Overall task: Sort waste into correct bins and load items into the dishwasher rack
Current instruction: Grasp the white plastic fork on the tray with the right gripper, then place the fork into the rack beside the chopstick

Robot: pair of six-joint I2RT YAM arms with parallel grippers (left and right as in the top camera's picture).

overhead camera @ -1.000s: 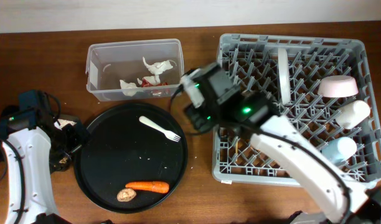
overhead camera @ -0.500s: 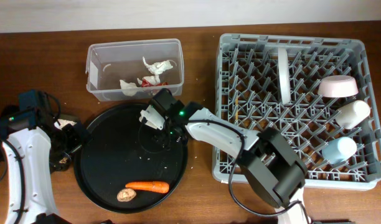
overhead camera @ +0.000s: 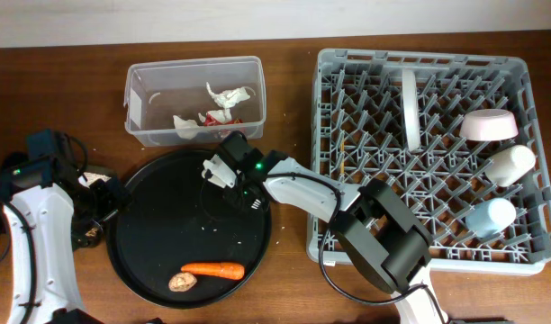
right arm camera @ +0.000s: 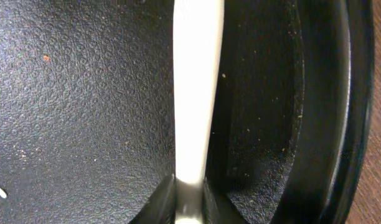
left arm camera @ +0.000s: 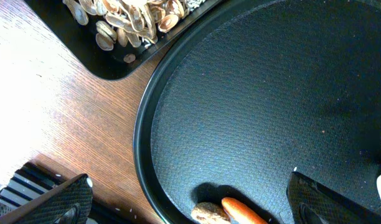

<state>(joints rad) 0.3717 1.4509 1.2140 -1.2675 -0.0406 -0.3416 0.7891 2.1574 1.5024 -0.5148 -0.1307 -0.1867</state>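
Wooden table [overhead camera: 77,54], round black tray [overhead camera: 158,243] | my right gripper [right arm camera: 189,202], open a second ago, now pinches the fork [right arm camera: 193,93] by its handle, down on the tray | my left gripper [left arm camera: 190,196] gapes, idle | next, likely: rack [overhead camera: 329,243].

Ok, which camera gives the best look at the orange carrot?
Overhead. It shows the whole carrot lying on the round black tray, beside the brown lump. The left wrist view catches only one end at its bottom edge; the right wrist view shows none of it.
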